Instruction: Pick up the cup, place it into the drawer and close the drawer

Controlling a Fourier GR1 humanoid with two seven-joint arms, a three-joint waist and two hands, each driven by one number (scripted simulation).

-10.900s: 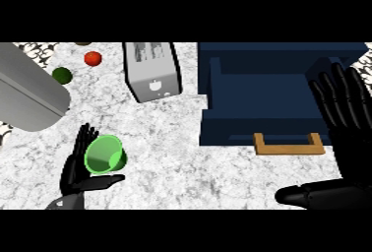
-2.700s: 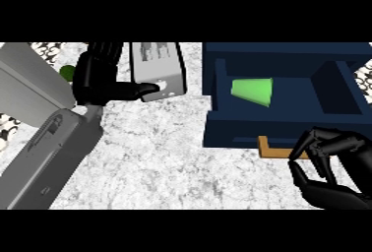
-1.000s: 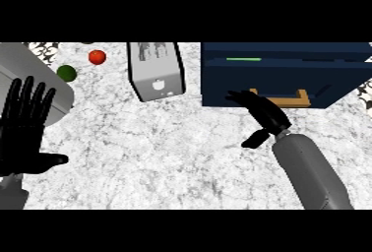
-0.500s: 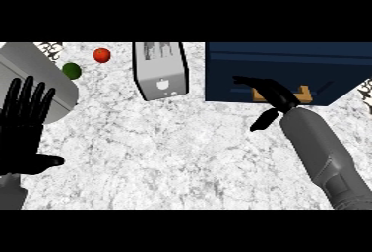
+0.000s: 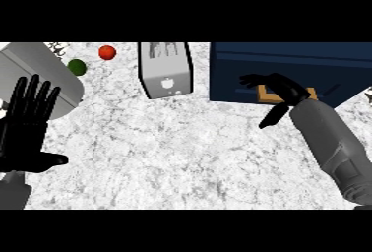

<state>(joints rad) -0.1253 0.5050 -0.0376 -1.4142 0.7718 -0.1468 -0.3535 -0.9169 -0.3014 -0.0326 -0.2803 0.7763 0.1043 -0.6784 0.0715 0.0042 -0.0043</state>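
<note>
Grey forearms rise from the lower edge of the frame over a white, grey-veined marble surface. At the lower left the left robot hand rests with its palm flat and its fingers spread wide and straight, pointing toward the top of the frame, the thumb out to the right; it holds nothing. At the right the other forearm slants up to the right robot hand in the upper right, which lies against the front of the dark blue drawer. Its fingers are bent over the tan wooden handle on that front, one finger pointing left and the thumb hanging down over the surface; whether they actually clasp the handle cannot be told. The cup shows nowhere in the view, and the drawer's inside is hidden. Farther up, in the upper middle, a silver toaster stands just left of the drawer. In the upper left lies a grey rounded object, with a green ball beside it and a red ball near the top edge.
</note>
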